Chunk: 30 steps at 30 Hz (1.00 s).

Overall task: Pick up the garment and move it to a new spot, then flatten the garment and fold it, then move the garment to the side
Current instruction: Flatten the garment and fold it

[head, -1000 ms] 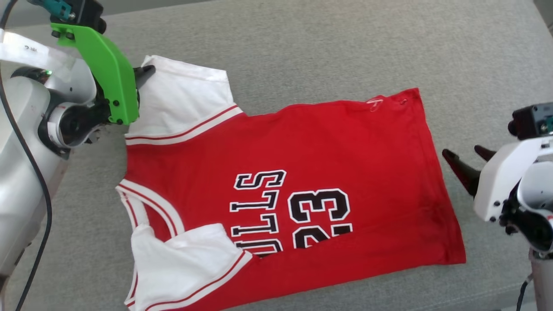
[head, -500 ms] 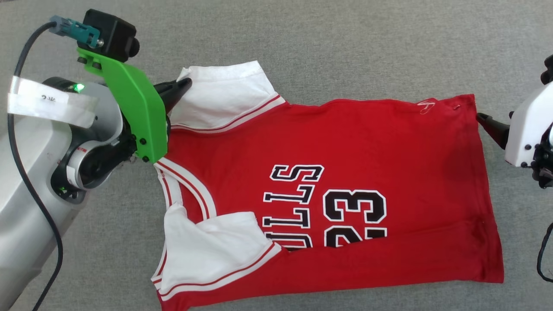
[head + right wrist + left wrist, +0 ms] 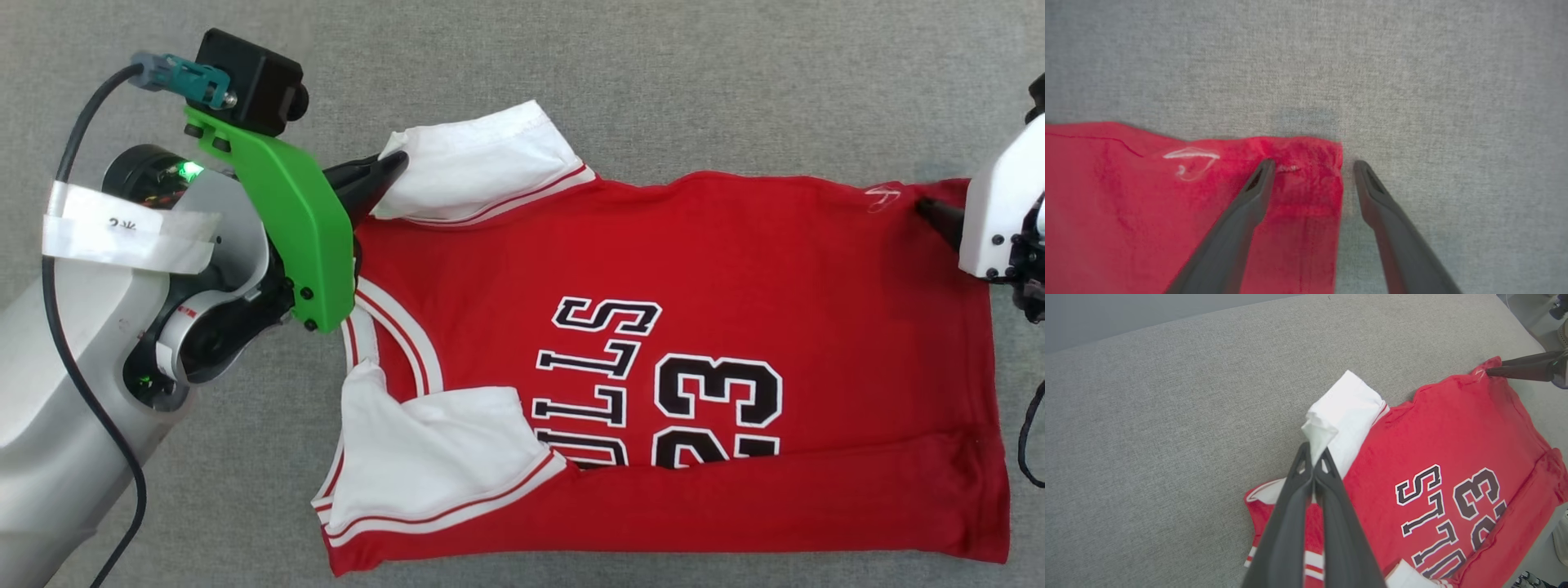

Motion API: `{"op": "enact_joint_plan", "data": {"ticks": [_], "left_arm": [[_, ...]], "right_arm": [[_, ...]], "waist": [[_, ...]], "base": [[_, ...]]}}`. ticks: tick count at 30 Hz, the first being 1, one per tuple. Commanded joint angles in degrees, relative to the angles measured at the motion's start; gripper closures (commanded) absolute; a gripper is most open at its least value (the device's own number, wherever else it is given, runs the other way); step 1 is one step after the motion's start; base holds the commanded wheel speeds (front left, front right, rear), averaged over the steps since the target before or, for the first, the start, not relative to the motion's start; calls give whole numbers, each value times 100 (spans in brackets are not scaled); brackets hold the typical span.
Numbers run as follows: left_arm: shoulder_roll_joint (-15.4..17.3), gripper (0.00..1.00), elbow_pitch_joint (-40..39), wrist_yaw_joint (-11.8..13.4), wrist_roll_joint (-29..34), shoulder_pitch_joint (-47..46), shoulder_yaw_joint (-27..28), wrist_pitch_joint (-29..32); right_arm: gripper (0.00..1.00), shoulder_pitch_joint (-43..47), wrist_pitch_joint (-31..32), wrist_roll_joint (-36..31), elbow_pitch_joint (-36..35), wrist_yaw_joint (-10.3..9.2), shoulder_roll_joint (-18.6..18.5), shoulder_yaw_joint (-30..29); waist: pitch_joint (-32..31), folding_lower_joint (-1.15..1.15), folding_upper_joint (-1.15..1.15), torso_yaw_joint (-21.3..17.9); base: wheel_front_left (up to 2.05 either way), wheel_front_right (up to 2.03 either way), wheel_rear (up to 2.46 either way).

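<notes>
The garment, a red jersey with white sleeves and a black 23, lies spread on the grey cushion. Its near long edge is folded up over the lettering, and the near sleeve lies across the chest. My left gripper is shut on the edge of the far white sleeve. In the left wrist view, the left gripper pinches the sleeve into a raised peak. My right gripper is open and straddles the far hem corner of the garment, one finger over the red cloth and one over the cushion. The head view shows the right gripper at that corner.
The grey fabric cushion extends well beyond the garment on the far side. Its far edge shows in the left wrist view, with a darker surface behind. The cushion's right end lies close to the hem.
The head camera has shifted. My right gripper has come from beside the hem to its far corner. My left gripper stays shut on the sleeve, which now stands up slightly.
</notes>
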Motion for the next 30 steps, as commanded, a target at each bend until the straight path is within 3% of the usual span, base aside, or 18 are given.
{"op": "enact_joint_plan", "data": {"ticks": [1, 7, 8, 9, 10, 19, 30], "left_arm": [[-46, 100, -27, -6, 52, 57, -9, -46], [-75, 100, -7, -15, 74, 74, -37, -88], [-71, 100, 15, -19, 80, 83, -38, -102], [-71, 100, 34, -21, 85, 91, -40, -115], [-75, 100, 61, -21, 89, 103, -40, -137], [-141, 100, 477, -56, 11, 438, 33, -555], [-176, 100, 804, -56, -191, 1190, 120, -1134]], "right_arm": [[0, -69, -42, -39, 103, -5, -3, 73], [0, 17, -159, 24, 411, -5, 22, 461], [41, 29, -203, 52, 476, -5, 26, 502], [65, 37, -238, 72, 529, -5, 20, 537], [100, 45, -289, 99, 587, -5, 8, 584], [100, 160, -1674, 487, 784, -5, -105, 627], [100, 1055, -2902, 1238, 554, -5, -304, 627]], "waist": [[74, 0, 0, 84], [63, 0, 0, 126], [47, 0, 0, 123], [32, 0, 0, 121], [8, 0, 0, 116], [-480, 0, 0, -26], [-1368, 0, 0, -162]], "base": [[0, 0, 0], [0, 0, 0], [0, 0, 0], [0, 0, 0], [0, 0, 0], [0, 0, 0], [0, 0, 0]]}}
